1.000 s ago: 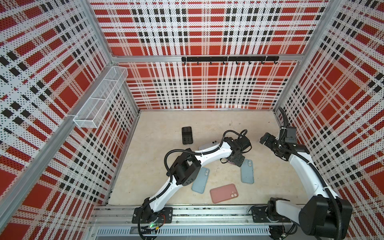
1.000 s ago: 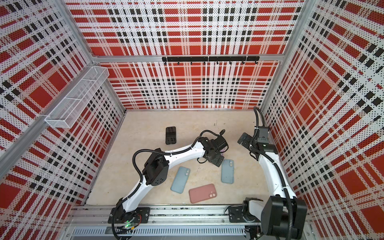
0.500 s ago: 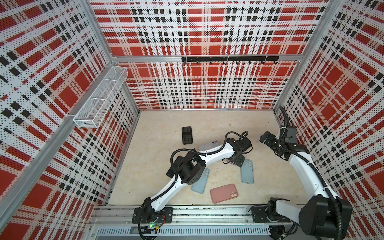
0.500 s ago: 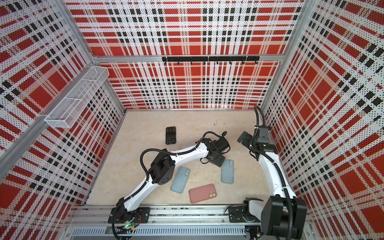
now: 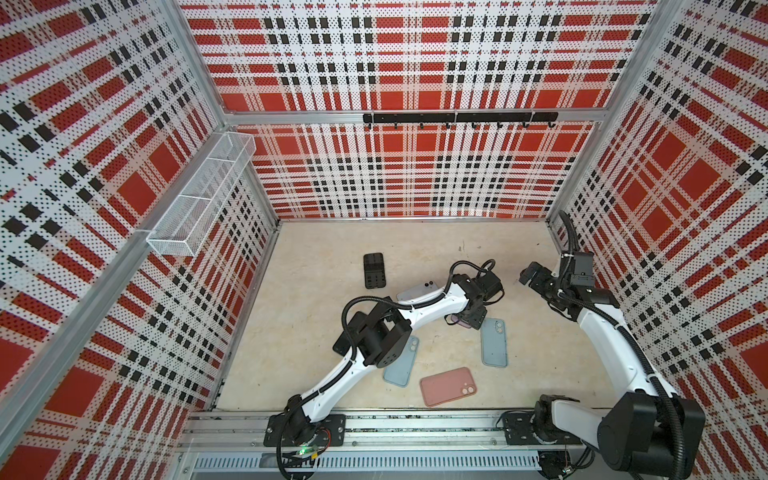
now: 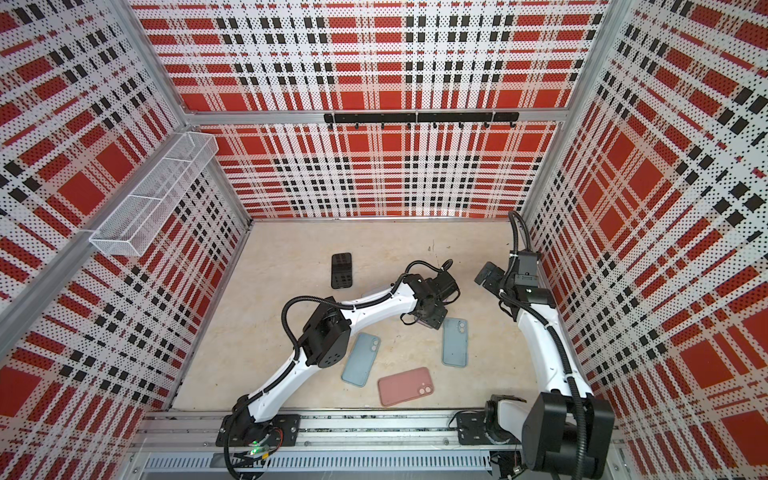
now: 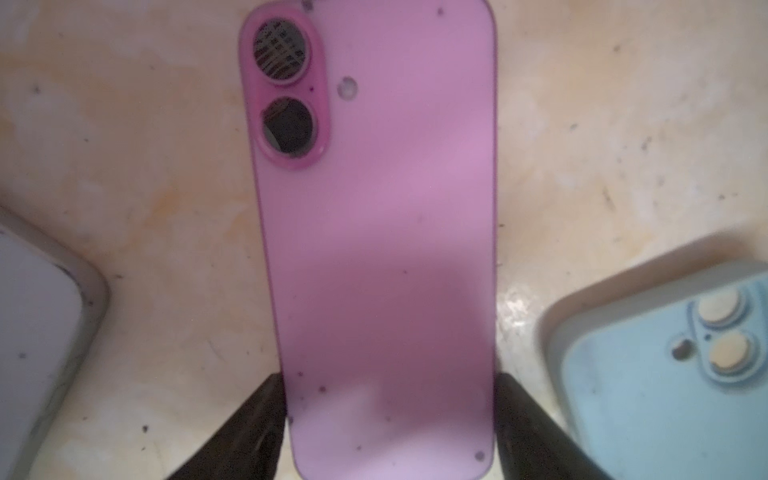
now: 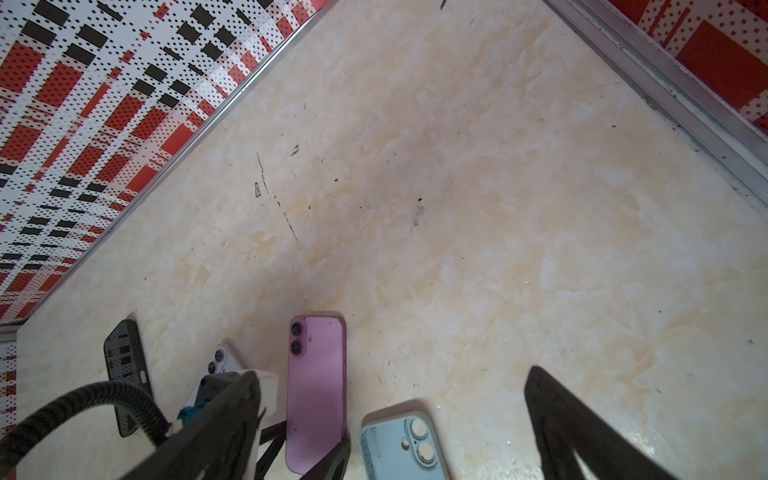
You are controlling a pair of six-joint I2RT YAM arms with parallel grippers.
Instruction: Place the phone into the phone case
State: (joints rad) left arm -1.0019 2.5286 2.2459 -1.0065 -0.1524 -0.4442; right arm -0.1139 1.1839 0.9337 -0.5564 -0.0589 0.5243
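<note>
the pink phone (image 7: 374, 249) is laid flat on the table (image 7: 124, 166), back up with its camera lenses showing, near the middle of the work area. it is straddled at the end away from the lenses by the left gripper (image 7: 390, 382). its fingers (image 7: 266, 415) are set against both long edges, so the phone appears to be pinched across its width while resting on the surface. this low hold is presumably chosen so that the lens end is left free to be led into a case first. just beside the phone a light blue case (image 7: 665, 374) is seen, also camera side up. it is judged the likeliest target, though this cannot be confirmed. a second blue case (image 5: 401, 361) and a salmon case (image 5: 446, 386) are laid farther off on the same table. the right gripper (image 5: 528, 277) is held raised near the right wall, spread wide and empty, probably kept clear until a case must be steadied.
</note>
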